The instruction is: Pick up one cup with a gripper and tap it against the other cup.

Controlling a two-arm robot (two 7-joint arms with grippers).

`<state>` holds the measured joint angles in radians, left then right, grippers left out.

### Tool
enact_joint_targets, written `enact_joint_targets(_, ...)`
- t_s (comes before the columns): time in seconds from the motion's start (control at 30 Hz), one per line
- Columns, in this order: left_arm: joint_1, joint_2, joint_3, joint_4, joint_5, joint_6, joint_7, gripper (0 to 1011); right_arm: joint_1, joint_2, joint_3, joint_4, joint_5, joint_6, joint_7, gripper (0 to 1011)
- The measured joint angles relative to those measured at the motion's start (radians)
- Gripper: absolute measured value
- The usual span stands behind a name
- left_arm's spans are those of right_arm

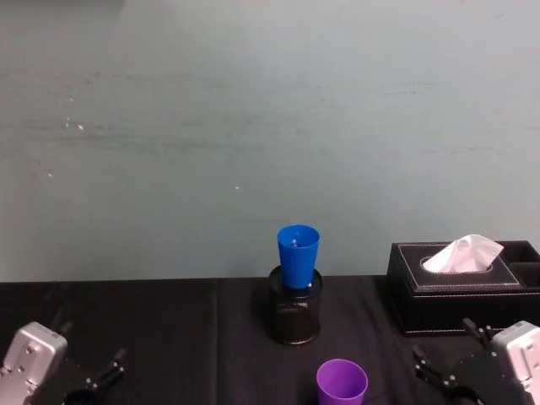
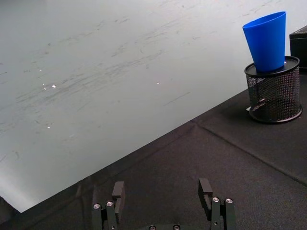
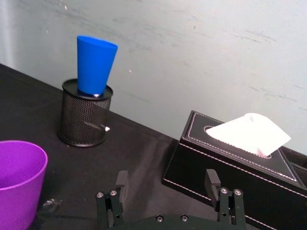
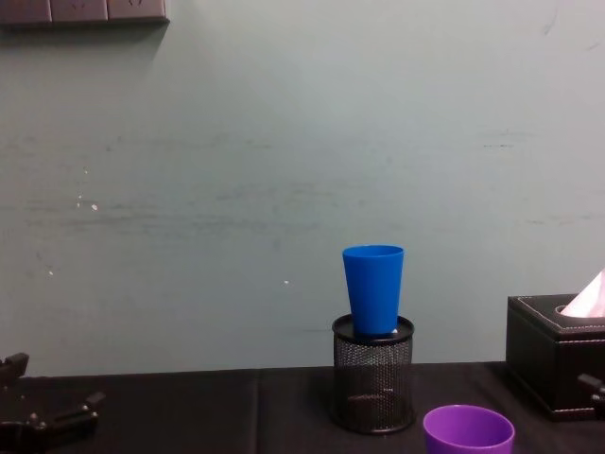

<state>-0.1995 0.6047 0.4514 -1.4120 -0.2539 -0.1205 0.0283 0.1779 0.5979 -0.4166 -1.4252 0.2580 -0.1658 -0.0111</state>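
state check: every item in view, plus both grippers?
purple cup: upright on the table, free.
blue cup: upright, base standing on the upturned pen holder.
pen holder: upside down on the table.
tissue box: tissue sticking out.
left gripper: open, empty.
right gripper: open, empty.

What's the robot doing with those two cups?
Nothing is being held right now. The purple cup stands on the black tablecloth close to the robot. The blue cup sits upright on top of an upturned black mesh pen holder behind it. The left gripper and the right gripper both sit low at the near side of the table, open and empty. The right one is nearer the purple cup. The tapping has not started yet.
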Motion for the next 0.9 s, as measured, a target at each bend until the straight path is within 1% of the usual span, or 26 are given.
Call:
enact_joint_targets(0.07, 0.000, 0.000, 0.000, 0.000, 0.000, 0.000, 0.000, 1000, -0.004, 0.000, 0.006, -0.003, 0.006, -0.008, 0.009, 1010)
enact_joint_targets(0.17, 0.000, 0.000, 0.000, 0.000, 0.000, 0.000, 0.000, 1000, -0.016, 0.000, 0.019, -0.009, 0.033, -0.029, 0.049, 1010)
enact_joint_targets(0.23, 0.000, 0.000, 0.000, 0.000, 0.000, 0.000, 0.000, 1000, -0.024, 0.003, 0.027, -0.012, 0.061, -0.049, 0.090, 1010)
enact_joint_targets(0.27, 0.000, 0.000, 0.000, 0.000, 0.000, 0.000, 0.000, 1000, -0.031, 0.008, 0.033, -0.015, 0.084, -0.062, 0.123, 1009)
enact_joint_targets(0.3, 0.000, 0.000, 0.000, 0.000, 0.000, 0.000, 0.000, 1000, -0.031, 0.008, 0.033, -0.015, 0.084, -0.062, 0.123, 1010)
enact_joint_targets(0.33, 0.000, 0.000, 0.000, 0.000, 0.000, 0.000, 0.000, 1000, -0.041, 0.017, 0.040, -0.020, 0.112, -0.074, 0.169, 1009)
enact_joint_targets(0.5, 0.000, 0.000, 0.000, 0.000, 0.000, 0.000, 0.000, 1000, -0.056, 0.038, 0.050, -0.029, 0.158, -0.089, 0.254, 1010)
enact_joint_targets(0.53, 0.000, 0.000, 0.000, 0.000, 0.000, 0.000, 0.000, 1000, -0.061, 0.048, 0.054, -0.030, 0.180, -0.091, 0.292, 1009)
enact_joint_targets(0.57, 0.000, 0.000, 0.000, 0.000, 0.000, 0.000, 0.000, 1000, -0.063, 0.052, 0.056, -0.031, 0.189, -0.091, 0.309, 1010)
enact_joint_targets(0.6, 0.000, 0.000, 0.000, 0.000, 0.000, 0.000, 0.000, 1000, -0.064, 0.060, 0.056, -0.031, 0.208, -0.091, 0.348, 1010)
enact_joint_targets(0.67, 0.000, 0.000, 0.000, 0.000, 0.000, 0.000, 0.000, 1000, -0.062, 0.066, 0.056, -0.027, 0.226, -0.090, 0.389, 1010)
enact_joint_targets(0.7, 0.000, 0.000, 0.000, 0.000, 0.000, 0.000, 0.000, 1000, -0.057, 0.070, 0.052, -0.020, 0.240, -0.083, 0.428, 1010)
enact_joint_targets(0.8, 0.000, 0.000, 0.000, 0.000, 0.000, 0.000, 0.000, 1000, -0.047, 0.071, 0.044, -0.007, 0.255, -0.072, 0.476, 1010)
enact_joint_targets(0.83, 0.000, 0.000, 0.000, 0.000, 0.000, 0.000, 0.000, 1000, -0.039, 0.068, 0.038, 0.004, 0.261, -0.064, 0.502, 1010)
enact_joint_targets(0.9, 0.000, 0.000, 0.000, 0.000, 0.000, 0.000, 0.000, 1000, -0.027, 0.060, 0.030, 0.022, 0.265, -0.051, 0.531, 1009)
